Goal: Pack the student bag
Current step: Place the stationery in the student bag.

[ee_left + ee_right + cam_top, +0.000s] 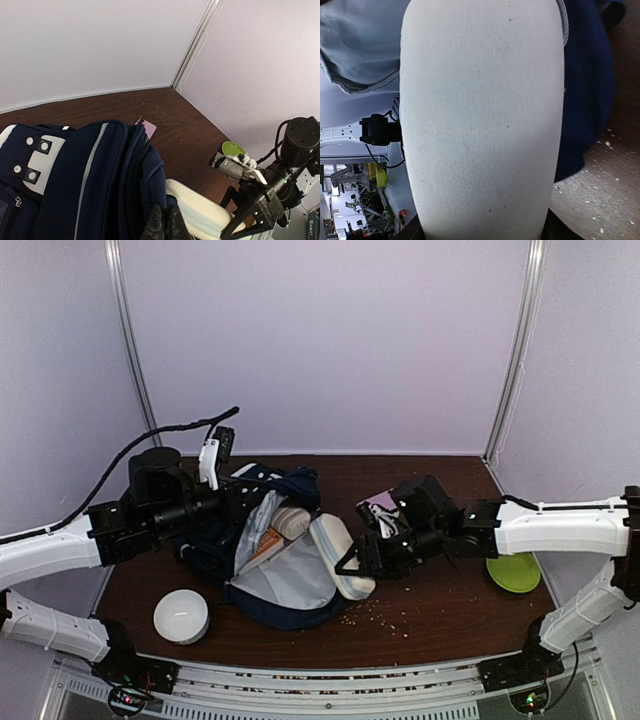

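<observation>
The student bag, dark navy with white trim, lies open in the middle of the table and shows its light grey lining. My left gripper is shut on the navy rim of the bag and holds that edge up. A white ribbed pouch fills the right wrist view. My right gripper is closed round the pouch's near end, one finger on each side. From above, the pouch lies across the bag's right rim, at the mouth of the opening, with the right gripper on it.
A white round container sits near the front left. A green plate lies at the right, under the right arm. A pink flat item lies behind the right gripper. Crumbs dot the table in front. A cream item shows inside the bag.
</observation>
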Tool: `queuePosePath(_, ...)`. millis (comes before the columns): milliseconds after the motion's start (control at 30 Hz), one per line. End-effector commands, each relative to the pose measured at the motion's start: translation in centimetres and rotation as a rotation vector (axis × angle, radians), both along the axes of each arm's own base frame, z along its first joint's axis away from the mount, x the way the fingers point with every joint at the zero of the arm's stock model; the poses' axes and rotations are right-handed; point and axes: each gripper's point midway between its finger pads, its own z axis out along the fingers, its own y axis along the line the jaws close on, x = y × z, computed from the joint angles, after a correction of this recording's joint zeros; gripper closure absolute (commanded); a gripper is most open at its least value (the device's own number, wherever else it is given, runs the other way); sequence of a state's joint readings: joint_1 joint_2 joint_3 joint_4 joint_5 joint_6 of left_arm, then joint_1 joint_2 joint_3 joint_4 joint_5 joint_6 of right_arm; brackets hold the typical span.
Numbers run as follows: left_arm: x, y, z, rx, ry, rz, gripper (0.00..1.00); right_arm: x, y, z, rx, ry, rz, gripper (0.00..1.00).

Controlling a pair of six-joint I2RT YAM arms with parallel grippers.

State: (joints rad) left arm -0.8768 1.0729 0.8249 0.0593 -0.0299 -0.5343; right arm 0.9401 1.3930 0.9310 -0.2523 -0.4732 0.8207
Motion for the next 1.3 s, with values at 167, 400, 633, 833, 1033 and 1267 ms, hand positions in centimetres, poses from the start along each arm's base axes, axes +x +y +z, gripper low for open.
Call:
queuePosePath(167,-0.5,0.1,9.9,-0.266,-0.17,-0.027,1.0,1.9,10.0,3.8,0.138,-0.015,0.11,0.41)
queuePosePath(400,-1.5,0.5,11.6,-0.317,-0.194,-0.056,1.0,3.4,12.1,-0.7,0.029,0.028,0.098,0.41)
queuePosePath(633,-1.9,0.0,11.9,-0.346,-0.188,-0.097,1.0,5.5,14.1,-3.3,-0.009,0.041,0.045,0.41)
queuePosePath(833,-2.0,-0.8,11.2,-0.363,-0.157,-0.13,1.0,8.6,15.3,-3.1,0.006,0.01,-0.093,0.41)
queuePosePath(1033,-1.5,-0.2,10.1,-0.337,-0.148,-0.083,1.0,9.8,14.1,-0.6,0.067,0.009,-0.24,0.41)
queuePosePath(1267,0.3,0.4,7.6,-0.301,-0.109,0.025,1.0,9.4,9.8,0.7,0.099,0.011,-0.397,0.41)
